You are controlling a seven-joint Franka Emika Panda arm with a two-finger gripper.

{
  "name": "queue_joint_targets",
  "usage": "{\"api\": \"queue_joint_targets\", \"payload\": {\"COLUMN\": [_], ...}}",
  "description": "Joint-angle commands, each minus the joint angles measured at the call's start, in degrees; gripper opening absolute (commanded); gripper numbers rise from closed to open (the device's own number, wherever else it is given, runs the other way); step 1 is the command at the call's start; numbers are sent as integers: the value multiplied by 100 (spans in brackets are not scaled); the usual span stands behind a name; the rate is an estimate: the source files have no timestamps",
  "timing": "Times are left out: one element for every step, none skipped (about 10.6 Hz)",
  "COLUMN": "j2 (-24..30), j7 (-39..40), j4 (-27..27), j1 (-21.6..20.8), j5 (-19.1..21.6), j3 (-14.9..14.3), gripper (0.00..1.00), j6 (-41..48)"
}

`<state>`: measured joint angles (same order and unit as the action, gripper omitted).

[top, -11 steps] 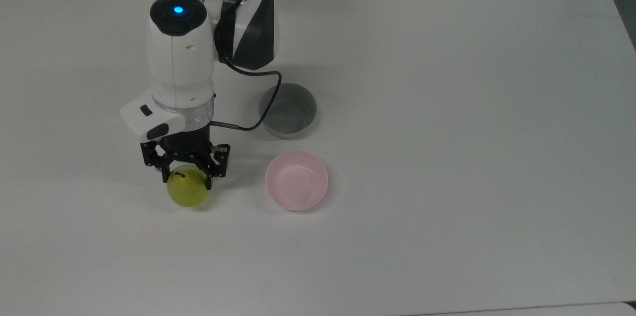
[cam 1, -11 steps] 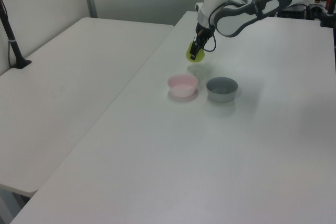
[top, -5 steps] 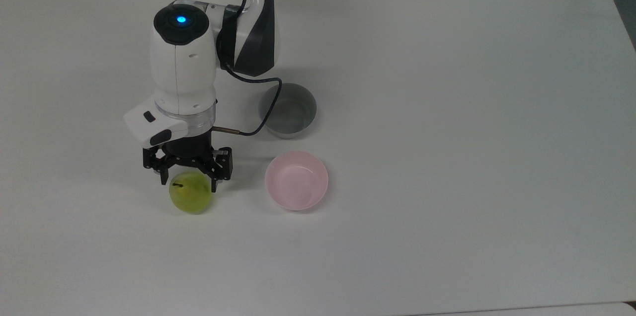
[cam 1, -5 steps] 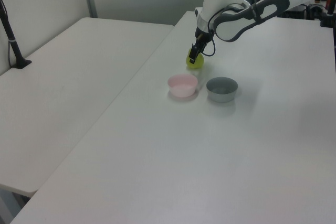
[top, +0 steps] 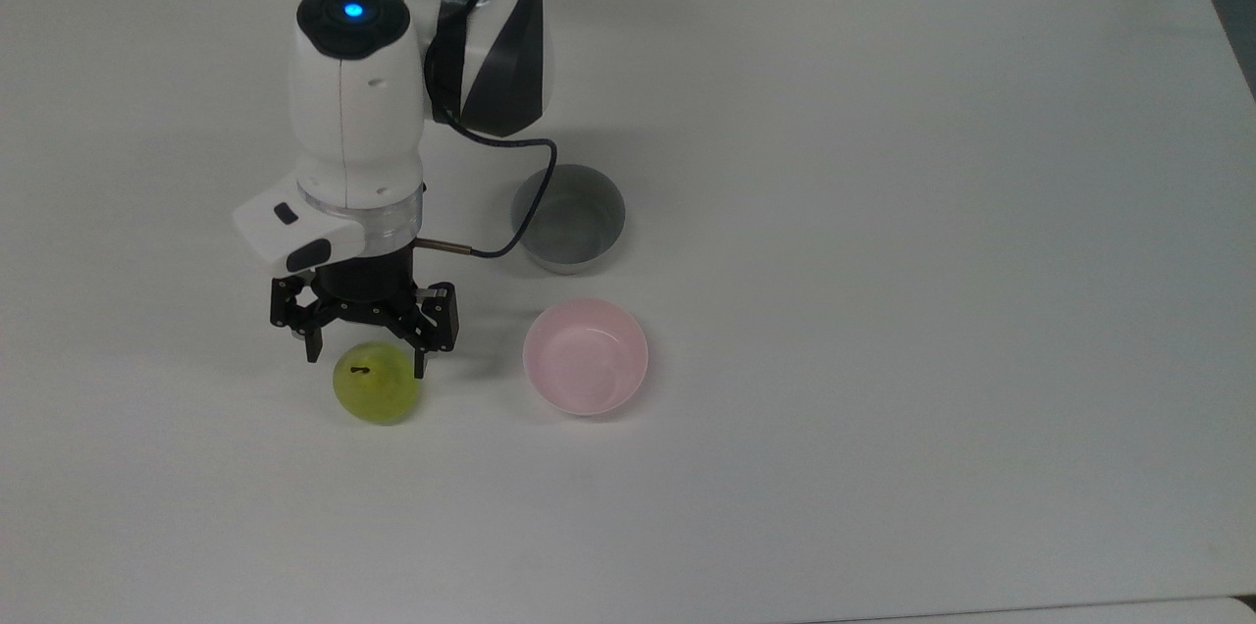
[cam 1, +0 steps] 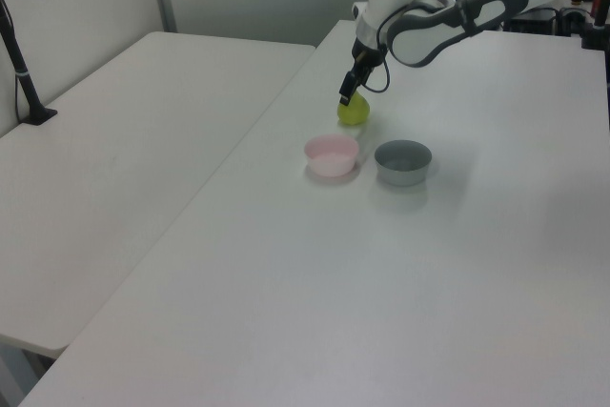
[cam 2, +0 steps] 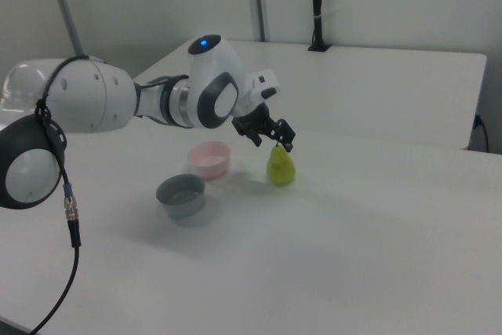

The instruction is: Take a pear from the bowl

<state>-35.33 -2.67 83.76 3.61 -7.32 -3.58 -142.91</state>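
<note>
The yellow-green pear (top: 377,386) stands upright on the white table, stem up, to the top view's left of the pale pink bowl (top: 586,356). It lies outside the bowl, which holds nothing. My gripper (top: 365,356) hangs just above the pear, open, its fingers (top: 312,347) spread wider than the fruit and clear of it. In the right view the pear (cam 2: 281,167) sits below the gripper (cam 2: 273,138), to the right of the pink bowl (cam 2: 209,159). In the left view the pear (cam 1: 354,111) is behind the pink bowl (cam 1: 332,154), under the gripper (cam 1: 347,95).
A deeper grey bowl (top: 569,217) stands behind the pink one in the top view, with the arm's cable looping over its rim. A second white table (cam 1: 114,131) adjoins on the left view's left. A black post (cam 2: 315,5) rises at the back of the right view.
The gripper brought the pear down onto the table, let go of it and opened. It has since risen a little, and the pear stays where it was set.
</note>
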Motion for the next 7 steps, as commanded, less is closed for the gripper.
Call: {"api": "queue_joint_targets", "payload": {"j2": [815,1070,1316,1562,1808,2045,2309], "j7": [-49,-66,-162,-189,-190,-190,-181], "j4": [202,202,202,202,211,263,359], "j1": [-281,-430,-571,-712,-826,-975,-1064], "j5": [-33,-16,-7,2,11,20,107], "j3": [33,50,59,68,68,68,68], "gripper": [100,100,100,100,100,100,100], "j6": [1033,1559,2087,2570,3019,3441,3776]}}
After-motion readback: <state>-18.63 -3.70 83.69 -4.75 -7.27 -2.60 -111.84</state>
